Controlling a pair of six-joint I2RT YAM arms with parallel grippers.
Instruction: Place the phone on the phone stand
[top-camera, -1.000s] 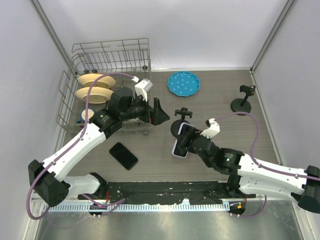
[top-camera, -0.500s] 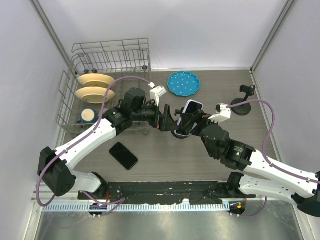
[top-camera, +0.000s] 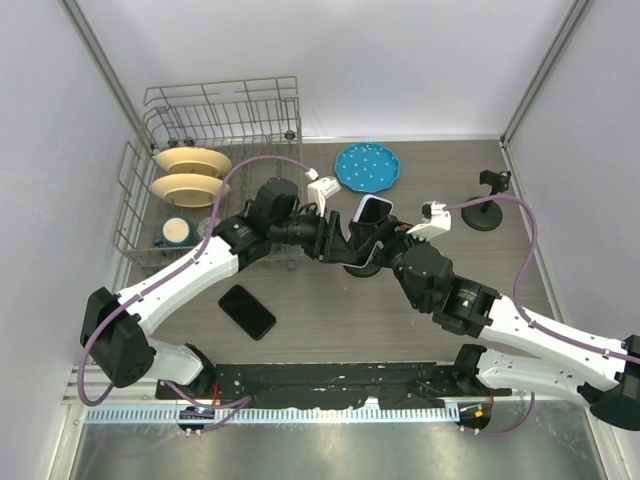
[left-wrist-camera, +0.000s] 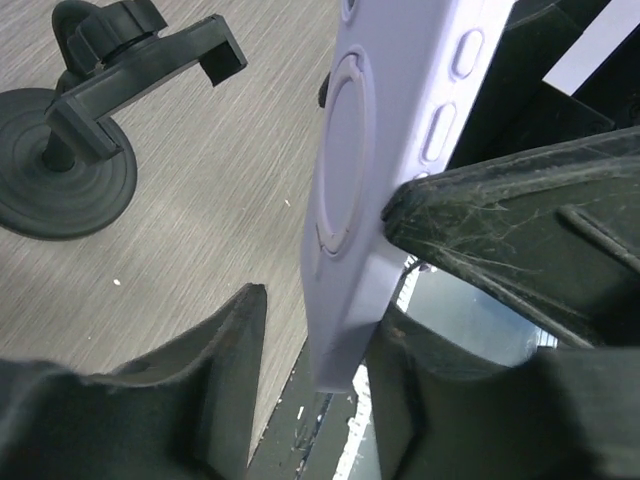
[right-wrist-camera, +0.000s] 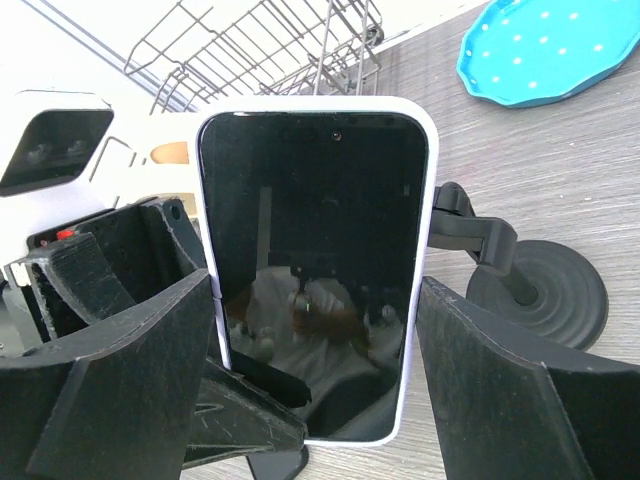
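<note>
The phone, in a lavender case with a dark screen, stands nearly upright above the table. My right gripper is shut on its two long edges. The phone's back shows in the left wrist view. Its lower corner sits between the fingers of my left gripper. One finger touches the screen side and a gap shows at the back side, so these jaws stand open. The black phone stand sits on the table just behind the phone, its clamp empty.
A second black stand is at the far right. A bare black phone lies at front left. A blue dotted plate lies at the back. A wire dish rack holding plates stands at back left.
My right gripper lifted the phone higher above the table, by the stand. The left arm swung right, and its jaws narrowed around the phone's lower end.
</note>
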